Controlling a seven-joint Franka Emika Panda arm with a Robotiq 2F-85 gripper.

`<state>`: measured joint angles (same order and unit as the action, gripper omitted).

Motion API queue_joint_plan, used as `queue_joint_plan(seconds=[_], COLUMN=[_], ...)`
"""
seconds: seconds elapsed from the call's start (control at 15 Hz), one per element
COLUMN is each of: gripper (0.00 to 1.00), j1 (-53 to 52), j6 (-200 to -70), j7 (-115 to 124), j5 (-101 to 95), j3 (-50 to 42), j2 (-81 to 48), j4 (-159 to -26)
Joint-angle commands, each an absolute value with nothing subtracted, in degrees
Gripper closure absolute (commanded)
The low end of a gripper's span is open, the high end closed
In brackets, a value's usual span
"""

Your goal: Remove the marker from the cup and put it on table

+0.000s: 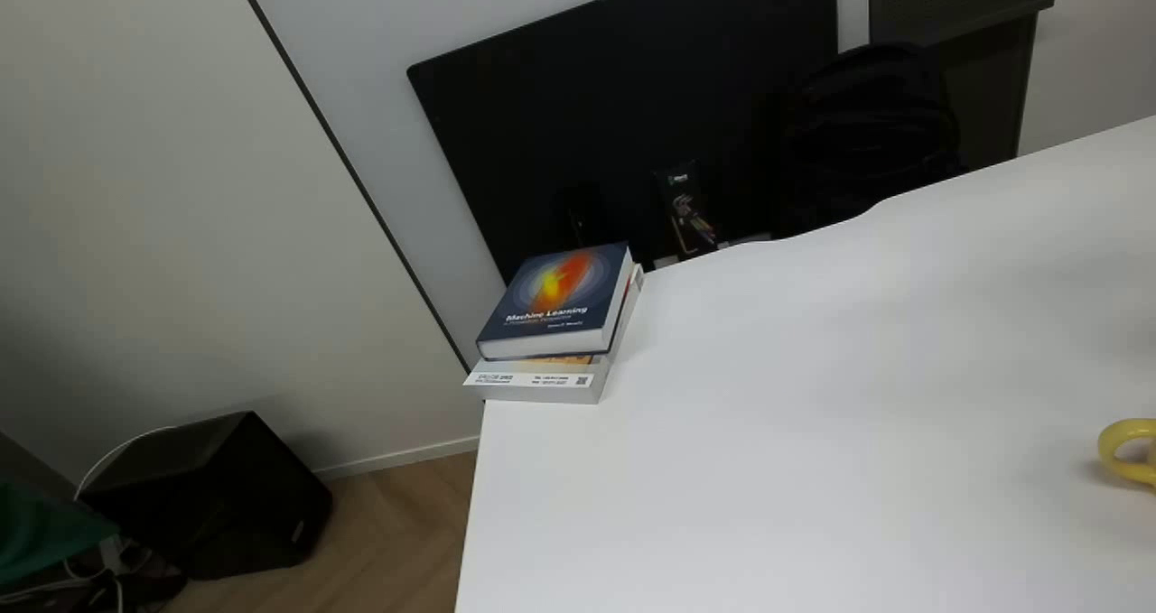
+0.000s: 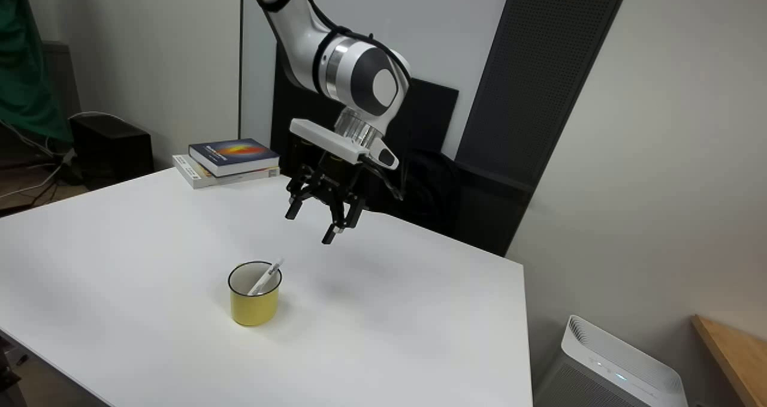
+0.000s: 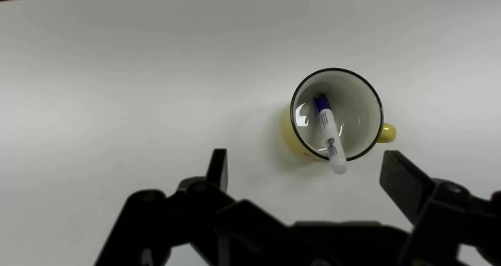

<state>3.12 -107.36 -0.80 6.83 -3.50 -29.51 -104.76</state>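
Observation:
A yellow cup (image 2: 254, 311) with a dark rim stands upright on the white table (image 2: 407, 347). In an exterior view only its handle (image 1: 1116, 428) shows at the right edge. A white marker (image 2: 265, 279) leans inside the cup, its plain end sticking out over the rim. In the wrist view the marker (image 3: 332, 136) has its purple cap down in the cup (image 3: 358, 113). My gripper (image 2: 310, 227) is open and empty, above the table and apart from the cup. In the wrist view the marker's upper end lies between the spread fingertips (image 3: 305, 158).
Two stacked books (image 2: 233, 158) lie at the table's far corner, also seen in an exterior view (image 1: 555, 311). Behind the table are a black panel (image 1: 632, 98) and a dark backpack (image 1: 871, 125). A white appliance (image 2: 617, 365) stands beside the table.

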Motion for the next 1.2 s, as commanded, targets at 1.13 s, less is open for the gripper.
queue_joint_plan(seconds=[1.13], gripper=[0.0], j1=[7.73], j6=[-95.23], j7=[-2.06], j5=[10.43], j3=[-2.24], j2=[-46.93], j4=[-88.04])
